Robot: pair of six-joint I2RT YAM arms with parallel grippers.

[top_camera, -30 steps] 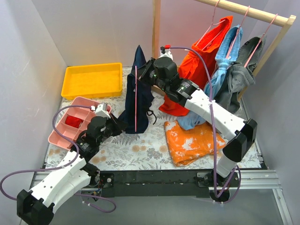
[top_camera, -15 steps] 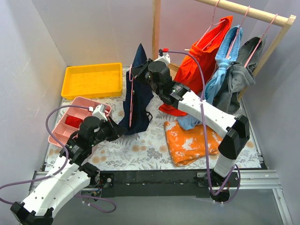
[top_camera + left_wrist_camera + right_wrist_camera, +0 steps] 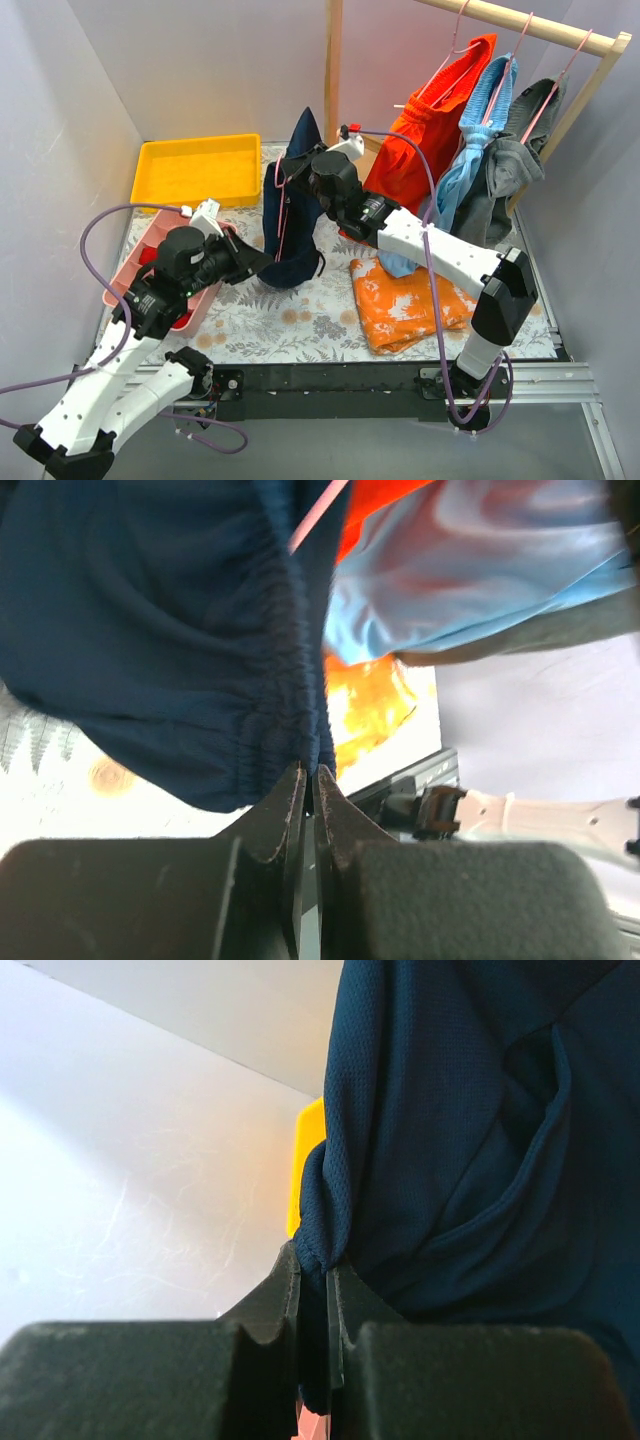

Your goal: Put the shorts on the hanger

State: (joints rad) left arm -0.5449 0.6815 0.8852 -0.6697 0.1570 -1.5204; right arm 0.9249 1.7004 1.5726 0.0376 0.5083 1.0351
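The navy shorts [image 3: 296, 215] hang upright above the table's middle, threaded over a thin pink hanger [image 3: 283, 210] whose wire runs down their front. My right gripper [image 3: 290, 172] is shut on the shorts' upper part; the right wrist view shows their fabric [image 3: 480, 1140] pinched between the jaws. My left gripper [image 3: 258, 264] is shut on the shorts' lower left edge; the left wrist view shows the elastic waistband [image 3: 290, 670] clamped at the jaw tips, with a bit of pink hanger wire [image 3: 318, 515] above.
A wooden rack [image 3: 520, 20] at the back right carries pink hangers with red-orange [image 3: 420, 130], light blue [image 3: 478, 140] and grey [image 3: 515, 160] clothes. An orange patterned cloth [image 3: 410, 305] lies on the table. A yellow tray [image 3: 197, 170] stands back left, a pink divided tray [image 3: 150, 262] under my left arm.
My right gripper has carried the shorts and hanger a little left and down. My left arm has risen and moved left, still holding the shorts' lower edge.
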